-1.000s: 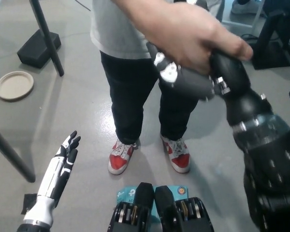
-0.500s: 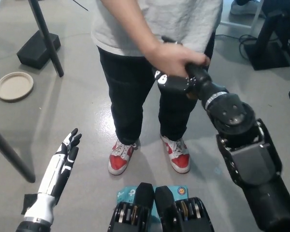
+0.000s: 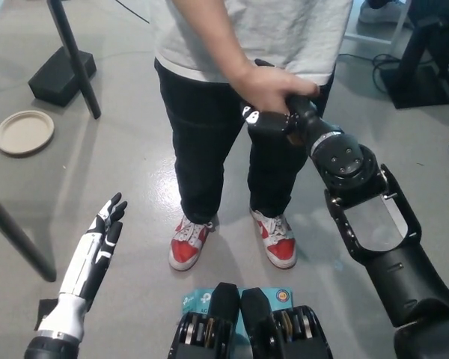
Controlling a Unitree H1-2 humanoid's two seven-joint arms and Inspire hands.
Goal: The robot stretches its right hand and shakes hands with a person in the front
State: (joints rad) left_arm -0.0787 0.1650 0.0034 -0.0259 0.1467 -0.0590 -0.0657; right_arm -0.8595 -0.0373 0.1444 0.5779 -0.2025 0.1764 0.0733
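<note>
Person (image 3: 232, 112) top centre, gripping right hand (image 3: 273, 120) mid-frame; left hand (image 3: 97, 250) lower left; plate (image 3: 24, 132) far left.

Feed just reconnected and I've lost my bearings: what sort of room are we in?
Probably an indoor lab or workshop: bare grey floor, a black stand base, cables at the far right. A person's hand clasps the right hand.

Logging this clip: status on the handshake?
Right hand clasped by person's hand. Left hand open, idle at lower left. Nothing in the way.
</note>
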